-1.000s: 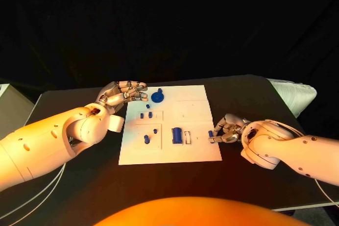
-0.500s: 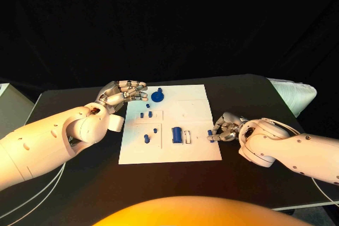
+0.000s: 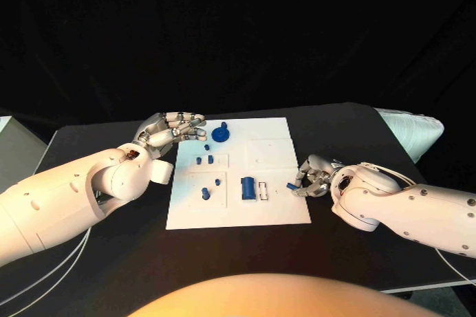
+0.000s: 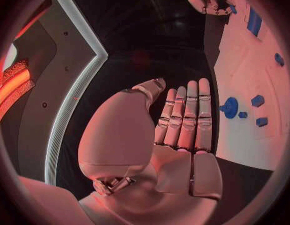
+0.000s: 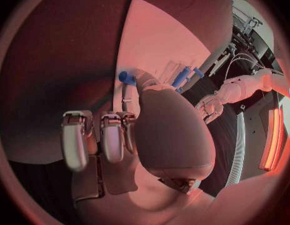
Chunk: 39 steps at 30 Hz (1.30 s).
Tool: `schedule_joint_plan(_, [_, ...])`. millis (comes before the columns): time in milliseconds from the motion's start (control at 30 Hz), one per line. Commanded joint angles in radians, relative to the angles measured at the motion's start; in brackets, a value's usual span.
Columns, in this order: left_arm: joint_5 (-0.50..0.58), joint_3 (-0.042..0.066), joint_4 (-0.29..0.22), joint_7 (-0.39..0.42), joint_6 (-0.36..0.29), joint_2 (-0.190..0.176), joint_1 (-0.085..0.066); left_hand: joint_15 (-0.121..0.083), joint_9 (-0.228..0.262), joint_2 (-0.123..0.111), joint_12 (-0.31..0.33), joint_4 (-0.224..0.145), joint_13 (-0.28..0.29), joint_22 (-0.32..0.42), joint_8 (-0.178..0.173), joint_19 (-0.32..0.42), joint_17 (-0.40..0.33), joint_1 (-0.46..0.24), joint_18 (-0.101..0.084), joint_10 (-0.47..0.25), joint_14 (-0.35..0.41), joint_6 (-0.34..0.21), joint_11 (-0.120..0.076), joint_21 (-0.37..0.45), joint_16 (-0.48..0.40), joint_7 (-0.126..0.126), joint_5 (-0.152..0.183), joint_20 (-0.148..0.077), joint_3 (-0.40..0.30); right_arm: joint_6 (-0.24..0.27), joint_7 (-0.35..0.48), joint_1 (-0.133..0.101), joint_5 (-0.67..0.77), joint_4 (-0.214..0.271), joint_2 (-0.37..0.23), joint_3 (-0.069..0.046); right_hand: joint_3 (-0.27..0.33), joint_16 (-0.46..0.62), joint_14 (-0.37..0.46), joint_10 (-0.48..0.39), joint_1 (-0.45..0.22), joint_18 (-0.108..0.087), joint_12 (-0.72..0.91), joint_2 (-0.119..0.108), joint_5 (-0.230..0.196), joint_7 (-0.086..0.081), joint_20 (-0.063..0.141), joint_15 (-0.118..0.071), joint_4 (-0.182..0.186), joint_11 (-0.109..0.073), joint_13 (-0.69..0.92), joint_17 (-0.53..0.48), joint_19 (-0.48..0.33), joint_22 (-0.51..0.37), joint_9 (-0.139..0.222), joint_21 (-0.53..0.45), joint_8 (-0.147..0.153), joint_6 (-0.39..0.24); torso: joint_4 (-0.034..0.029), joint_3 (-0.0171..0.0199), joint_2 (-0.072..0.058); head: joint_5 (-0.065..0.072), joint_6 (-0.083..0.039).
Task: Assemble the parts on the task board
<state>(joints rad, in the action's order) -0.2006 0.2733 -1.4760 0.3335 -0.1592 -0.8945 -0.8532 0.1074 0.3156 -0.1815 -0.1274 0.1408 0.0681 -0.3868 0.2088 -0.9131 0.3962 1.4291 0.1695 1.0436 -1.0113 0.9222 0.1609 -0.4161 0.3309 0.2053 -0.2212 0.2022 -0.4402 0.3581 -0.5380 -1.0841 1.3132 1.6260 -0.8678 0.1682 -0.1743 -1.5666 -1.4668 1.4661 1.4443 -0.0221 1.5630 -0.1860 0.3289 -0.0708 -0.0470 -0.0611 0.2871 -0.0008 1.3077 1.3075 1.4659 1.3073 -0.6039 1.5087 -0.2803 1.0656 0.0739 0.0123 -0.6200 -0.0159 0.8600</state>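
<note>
The white task board [image 3: 273,152] lies in the middle of the black table. My right hand [image 3: 318,177] is at the board's right edge and pinches a small blue part [image 3: 294,186] [image 5: 126,77] between thumb and a finger, with its other fingers [image 5: 76,140] curled in. My left hand [image 3: 174,130] [image 4: 182,135] hovers by the board's far left corner, fingers stretched out, holding nothing. A round blue part [image 3: 220,133] [image 4: 230,107] lies beside it on the board. A large blue block [image 3: 247,188] and several small blue parts [image 3: 206,192] stand in the board's recesses.
A white cushion-like object [image 3: 412,135] sits at the table's right edge. A pale box [image 3: 15,152] stands off the table to the left. Bare black table [image 3: 238,255] stretches in front of the board.
My right hand, with the small blue part, has barely moved. The left hand has stayed where it was.
</note>
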Motion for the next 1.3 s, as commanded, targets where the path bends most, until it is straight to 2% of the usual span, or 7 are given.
schedule_joint_plan(33, [-0.002, 0.001, -0.003, 0.004, 0.019, 0.001, 0.001, 0.003, -0.001, 0.005, -0.003, 0.003, 0.0, 0.001, -0.004, -0.001, 0.001, 0.0, 0.009, -0.006, 0.004, 0.006, -0.003, 0.006, -0.006, -0.001, -0.001, 0.003, 0.003, -0.058, -0.026, 0.011, 0.021, -0.003, 0.001, 0.008, -0.014, -0.004, -0.104, 0.1, 0.008, 0.01, 0.0, -0.007, 0.015, 0.002, 0.01, -0.007, 0.0, -0.005, 0.258, 0.263, 0.09, 0.247, 0.013, -0.003, -0.001, 0.004, -0.0001, 0.0001, 0.001, -0.001, -0.001])
schedule_joint_plan(333, [-0.003, 0.001, -0.003, 0.004, 0.018, 0.001, 0.001, 0.003, -0.001, 0.005, -0.003, 0.003, 0.0, 0.001, -0.004, -0.001, 0.001, 0.0, 0.009, -0.006, 0.004, 0.006, -0.003, 0.006, -0.006, -0.001, -0.001, 0.003, 0.003, -0.023, -0.025, 0.011, -0.005, 0.008, 0.002, 0.008, -0.058, -0.004, -0.104, 0.1, -0.012, 0.01, 0.001, -0.019, 0.061, 0.003, 0.011, -0.008, 0.0, -0.006, 0.258, 0.263, 0.091, 0.247, 0.018, 0.0, -0.004, 0.007, -0.0001, 0.0001, -0.001, -0.001, -0.004])
schedule_joint_plan(433, [-0.003, 0.001, -0.003, 0.004, 0.017, 0.0, 0.001, 0.003, -0.001, 0.005, -0.003, 0.003, 0.0, 0.001, -0.004, -0.001, 0.001, 0.0, 0.009, -0.006, 0.004, 0.006, -0.003, 0.006, -0.006, -0.001, -0.001, 0.003, 0.003, 0.005, -0.02, 0.011, -0.028, 0.02, -0.002, 0.007, -0.087, -0.004, -0.104, 0.1, -0.077, 0.012, 0.0, -0.021, 0.104, 0.004, 0.012, -0.009, 0.003, -0.007, 0.258, 0.263, 0.093, 0.25, 0.02, 0.008, -0.007, 0.008, 0.0003, 0.0002, -0.001, -0.004, -0.004])
schedule_joint_plan(667, [-0.003, 0.001, -0.003, 0.003, 0.017, 0.0, 0.001, 0.003, -0.001, 0.005, -0.003, 0.003, 0.0, 0.001, -0.004, -0.001, 0.001, 0.0, 0.009, -0.006, 0.004, 0.006, -0.003, 0.006, -0.006, -0.001, -0.001, 0.003, 0.003, 0.068, -0.01, -0.005, -0.092, 0.067, -0.007, 0.004, -0.107, -0.004, -0.104, 0.102, -0.126, 0.014, 0.003, -0.017, 0.114, 0.006, 0.013, -0.01, 0.004, -0.009, 0.26, 0.263, 0.096, 0.253, 0.023, 0.022, -0.009, 0.011, 0.0006, 0.0005, 0.0, -0.002, -0.005])
schedule_joint_plan(833, [-0.004, 0.001, -0.003, -0.005, 0.02, 0.001, 0.001, 0.004, -0.004, 0.002, -0.002, 0.008, -0.001, 0.004, -0.01, -0.002, 0.004, -0.005, 0.009, -0.012, 0.004, -0.003, 0.0, 0.011, -0.009, 0.004, -0.001, 0.005, 0.007, 0.089, -0.008, -0.016, -0.114, 0.097, -0.004, -0.002, -0.124, -0.004, -0.104, 0.105, -0.182, 0.015, 0.008, -0.007, 0.037, 0.008, 0.014, -0.011, 0.003, -0.01, 0.263, 0.263, 0.097, 0.254, 0.027, 0.027, -0.012, 0.017, 0.0003, 0.0003, 0.0, -0.001, -0.004])
schedule_joint_plan(1000, [-0.005, 0.001, -0.004, -0.008, 0.023, 0.001, 0.001, 0.007, -0.007, 0.001, 0.0, 0.011, -0.001, 0.006, -0.014, -0.002, 0.006, -0.007, 0.008, -0.02, 0.009, -0.01, 0.004, 0.015, -0.014, 0.009, -0.001, 0.006, 0.01, 0.086, -0.003, -0.022, -0.149, 0.095, 0.02, -0.005, -0.131, -0.004, -0.104, 0.105, -0.189, 0.015, 0.008, -0.003, 0.021, 0.01, 0.015, -0.012, 0.003, -0.011, 0.263, 0.263, 0.097, 0.254, 0.029, 0.027, -0.013, 0.02, 0.0003, -0.0011, 0.0, 0.002, -0.004])
schedule_joint_plan(1300, [-0.006, 0.001, -0.006, -0.007, 0.024, 0.002, 0.001, 0.008, -0.007, 0.001, 0.0, 0.012, -0.001, 0.007, -0.014, -0.002, 0.006, -0.006, 0.008, -0.021, 0.01, -0.009, 0.004, 0.016, -0.015, 0.009, -0.001, 0.007, 0.01, 0.073, 0.014, -0.016, -0.162, 0.057, 0.066, -0.005, -0.135, -0.004, -0.104, 0.105, -0.197, 0.016, 0.008, 0.001, 0.016, 0.011, 0.015, -0.013, 0.004, -0.012, 0.263, 0.263, 0.097, 0.255, 0.03, 0.029, -0.015, 0.025, -0.001, 0.0, 0.0, 0.001, -0.004])
